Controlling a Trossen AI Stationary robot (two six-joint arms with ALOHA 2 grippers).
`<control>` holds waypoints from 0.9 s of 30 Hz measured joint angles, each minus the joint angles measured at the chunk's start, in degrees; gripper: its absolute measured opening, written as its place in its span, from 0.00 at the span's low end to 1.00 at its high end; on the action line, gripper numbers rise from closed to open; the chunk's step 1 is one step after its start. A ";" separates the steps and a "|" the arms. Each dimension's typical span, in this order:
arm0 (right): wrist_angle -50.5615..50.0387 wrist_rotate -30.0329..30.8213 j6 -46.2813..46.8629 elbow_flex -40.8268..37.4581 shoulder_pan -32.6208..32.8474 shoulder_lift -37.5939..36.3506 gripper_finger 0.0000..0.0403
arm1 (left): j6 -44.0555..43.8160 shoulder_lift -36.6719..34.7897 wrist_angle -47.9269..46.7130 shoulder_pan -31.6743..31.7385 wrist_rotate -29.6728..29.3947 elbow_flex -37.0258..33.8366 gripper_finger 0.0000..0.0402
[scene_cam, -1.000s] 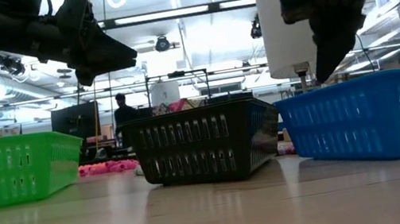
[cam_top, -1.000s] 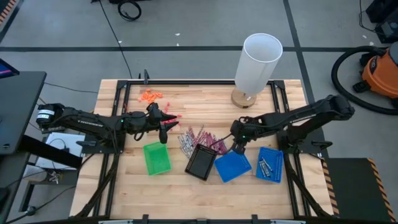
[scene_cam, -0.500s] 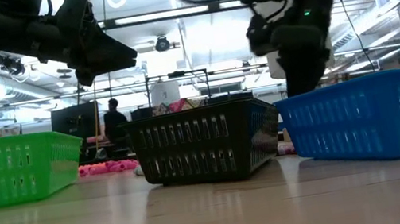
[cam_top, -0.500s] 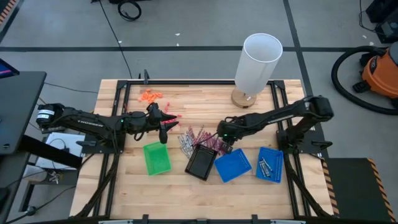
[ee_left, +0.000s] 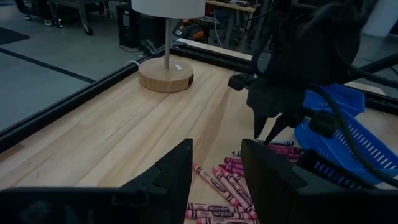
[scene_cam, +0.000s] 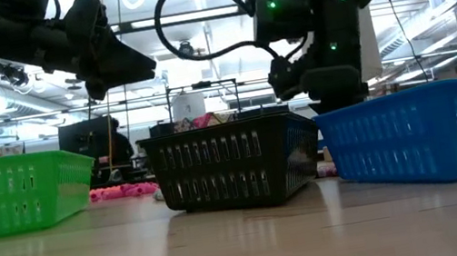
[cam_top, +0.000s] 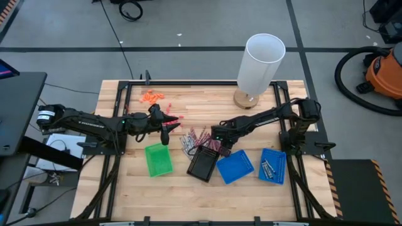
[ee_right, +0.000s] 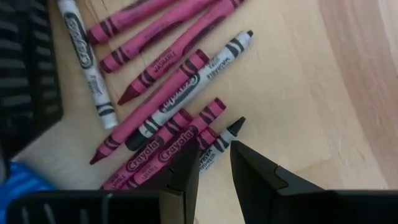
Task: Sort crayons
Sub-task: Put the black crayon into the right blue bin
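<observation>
My right end effector (ee_right: 214,163) hangs empty, fingers slightly apart, over tightly packed crayons (ee_right: 163,111) beside the black basket (cam_top: 203,164); I risk pinching two.

The crayons (cam_top: 200,139) are hemmed at six o'clock by the black tray (cam_top: 203,164); bare wood is left at twelve o'clock, before the lamp (cam_top: 257,66).
</observation>
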 joint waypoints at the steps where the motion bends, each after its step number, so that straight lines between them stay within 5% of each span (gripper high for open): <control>1: 0.15 -0.01 0.09 -0.07 -0.06 -0.02 0.25 | -0.02 0.00 -0.11 0.00 0.00 0.00 0.37; 27: -1.17 -2.11 -2.67 -3.57 -3.70 -0.03 0.25 | -0.35 0.00 -1.77 -0.07 0.00 0.00 0.37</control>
